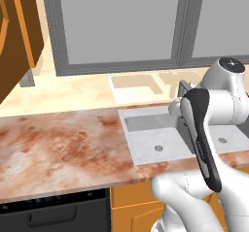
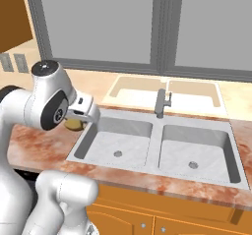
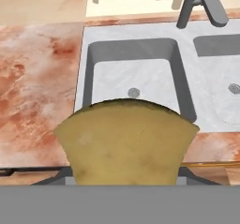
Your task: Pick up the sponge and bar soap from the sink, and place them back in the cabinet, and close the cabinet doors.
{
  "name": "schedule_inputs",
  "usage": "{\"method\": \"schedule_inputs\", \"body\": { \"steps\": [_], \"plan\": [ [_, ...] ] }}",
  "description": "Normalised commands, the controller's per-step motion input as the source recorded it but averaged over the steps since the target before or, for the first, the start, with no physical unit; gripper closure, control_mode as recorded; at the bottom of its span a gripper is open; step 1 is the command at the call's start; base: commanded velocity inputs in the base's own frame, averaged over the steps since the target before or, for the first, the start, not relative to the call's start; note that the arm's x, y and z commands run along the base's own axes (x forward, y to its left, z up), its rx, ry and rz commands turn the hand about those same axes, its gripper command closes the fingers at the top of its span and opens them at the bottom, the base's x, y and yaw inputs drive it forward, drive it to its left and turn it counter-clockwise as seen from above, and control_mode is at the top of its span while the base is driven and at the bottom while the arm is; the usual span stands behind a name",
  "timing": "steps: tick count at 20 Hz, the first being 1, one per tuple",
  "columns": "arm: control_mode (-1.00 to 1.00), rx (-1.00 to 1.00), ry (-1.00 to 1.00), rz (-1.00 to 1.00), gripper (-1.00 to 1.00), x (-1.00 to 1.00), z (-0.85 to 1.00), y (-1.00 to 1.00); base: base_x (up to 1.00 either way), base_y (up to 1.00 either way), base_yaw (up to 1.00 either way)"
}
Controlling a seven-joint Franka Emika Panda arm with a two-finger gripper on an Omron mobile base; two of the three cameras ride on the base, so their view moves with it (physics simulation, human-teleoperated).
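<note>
In hand view, sponge (image 3: 125,143) close-up.

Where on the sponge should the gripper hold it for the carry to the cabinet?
At its narrower part, coming in endwise along its length. In the hand view the sponge tapers toward the fingers and fans wide beyond them, so the slim section probably suits the jaws best. The gripper is shut on it there now, above the sink's left edge.

A reddish marbled counter (image 1: 58,143) runs under a wide grey window (image 2: 162,22). Below its front edge sit a black appliance (image 1: 53,211) (likely a dishwasher) and orange drawer fronts (image 2: 162,214).
</note>
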Motion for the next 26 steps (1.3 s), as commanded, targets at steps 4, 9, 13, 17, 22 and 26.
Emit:
{"method": "schedule_inputs", "body": {
  "steps": [4,9,13,17,22,26],
  "plan": [
    [-1.0,0.0,0.0,0.0,1.0,-0.51,0.17,0.0,0.0,0.0,0.0],
    [-1.0,0.0,0.0,0.0,1.0,-0.39,0.19,0.04,0.0,0.0,0.0],
    [-1.0,0.0,0.0,0.0,1.0,-0.28,0.13,0.05,0.0,0.0,0.0],
    [1.0,0.0,0.0,0.0,1.0,0.0,0.0,0.0,-0.54,0.0,0.0],
    [1.0,0.0,0.0,0.0,1.0,0.0,0.0,0.0,-0.97,0.0,0.0],
    [1.0,0.0,0.0,0.0,1.0,0.0,0.0,0.0,-0.93,0.03,0.0]
  ]
}}
